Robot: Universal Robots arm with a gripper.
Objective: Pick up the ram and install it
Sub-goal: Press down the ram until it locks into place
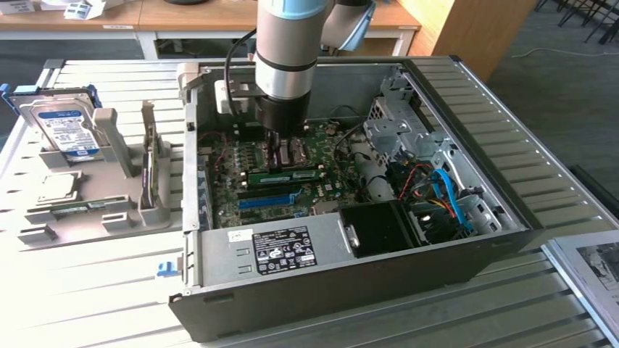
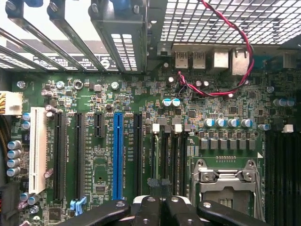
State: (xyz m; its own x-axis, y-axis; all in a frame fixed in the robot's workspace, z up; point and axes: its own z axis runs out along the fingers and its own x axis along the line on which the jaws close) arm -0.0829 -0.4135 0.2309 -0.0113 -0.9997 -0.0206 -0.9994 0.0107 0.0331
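The ram [image 1: 287, 175], a long narrow green stick, lies along a memory slot on the motherboard [image 1: 227, 210] inside the open PC case [image 1: 483, 239]. My gripper [image 1: 283, 165] reaches straight down into the case, its fingers shut together right at the ram's top edge, toward the end nearer the exterior view's left. Whether they press on it I cannot tell. In the wrist view the black fingers [image 2: 148, 209] of the gripper [image 2: 162, 206] are closed side by side over the dark memory slots [image 2: 169, 155], beside the long blue slot [image 2: 117, 155].
On the exterior view's left, a grey holder [image 1: 97, 217] carries a hard drive [image 1: 63, 130], a processor chip [image 1: 58, 187] and an upright board [image 1: 148, 170]. Inside the case are the power supply [image 1: 280, 250], a black fan [image 1: 382, 228], blue cables [image 1: 450, 196] and a metal drive cage [image 1: 396, 123].
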